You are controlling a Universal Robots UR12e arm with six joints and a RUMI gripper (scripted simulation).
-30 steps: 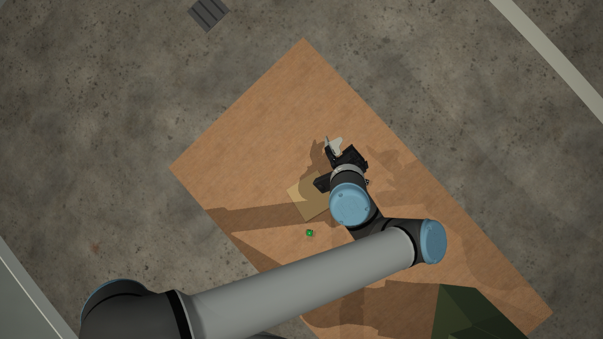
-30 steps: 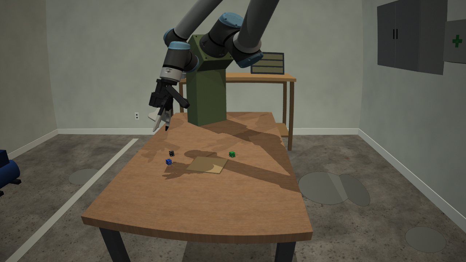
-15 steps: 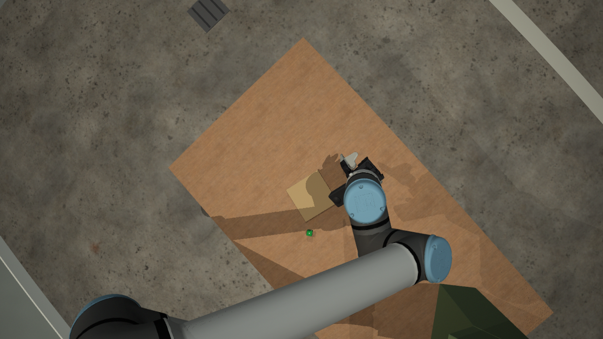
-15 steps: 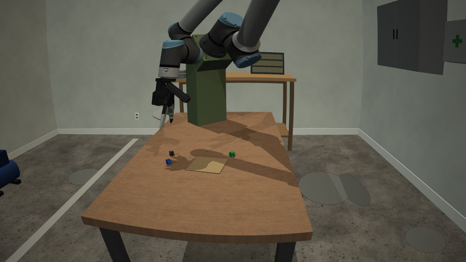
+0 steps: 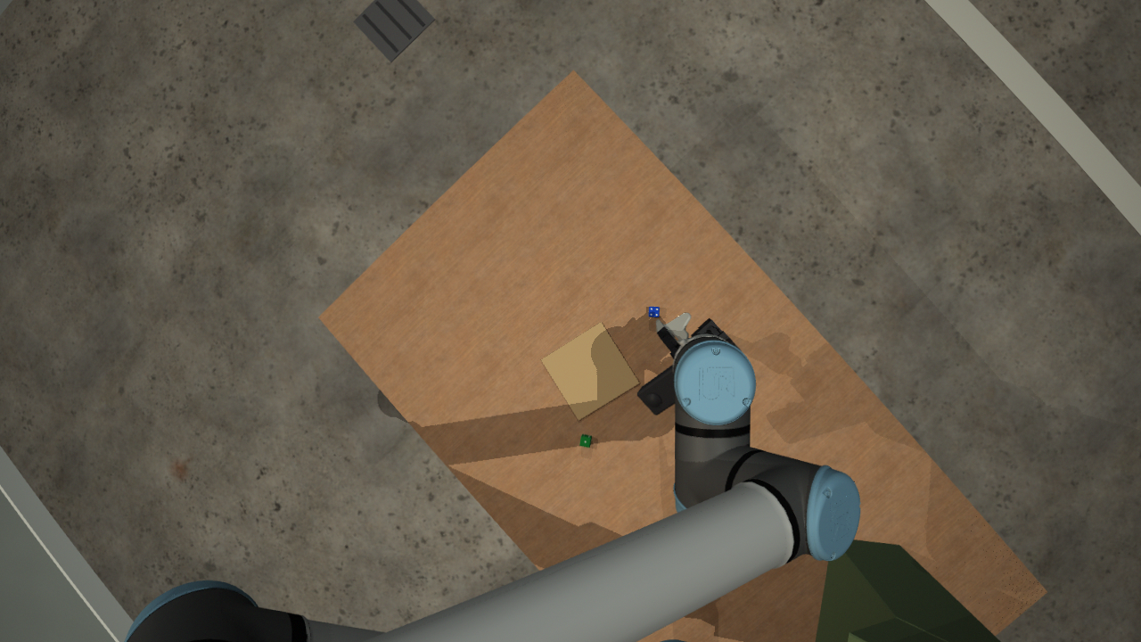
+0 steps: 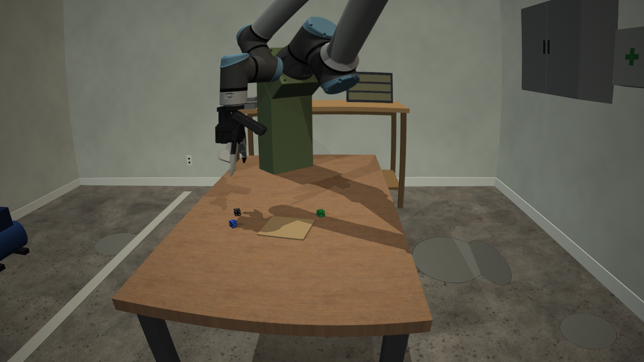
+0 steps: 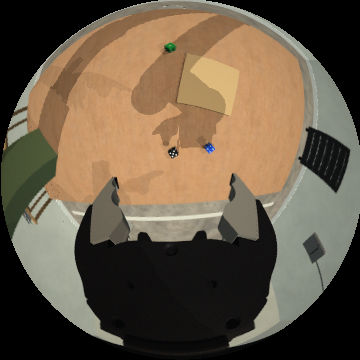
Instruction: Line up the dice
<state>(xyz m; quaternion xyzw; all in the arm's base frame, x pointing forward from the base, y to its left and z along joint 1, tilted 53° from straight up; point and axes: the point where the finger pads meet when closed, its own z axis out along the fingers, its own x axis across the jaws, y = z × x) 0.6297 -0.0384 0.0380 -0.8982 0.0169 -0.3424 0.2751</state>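
A tan square mat lies on the wooden table; it also shows in the overhead view and the wrist view. A blue die and a black die sit close together on the table left of the mat; the wrist view shows the blue die and the black die. In the overhead view the blue die shows, but the arm hides the black one. A green die sits off the mat's other side. My gripper hangs high above the table near the black die, open and empty.
The robot's green pedestal stands at the far end of the table. A second table with a dark crate stands behind it. The table's left edge runs close to the blue and black dice.
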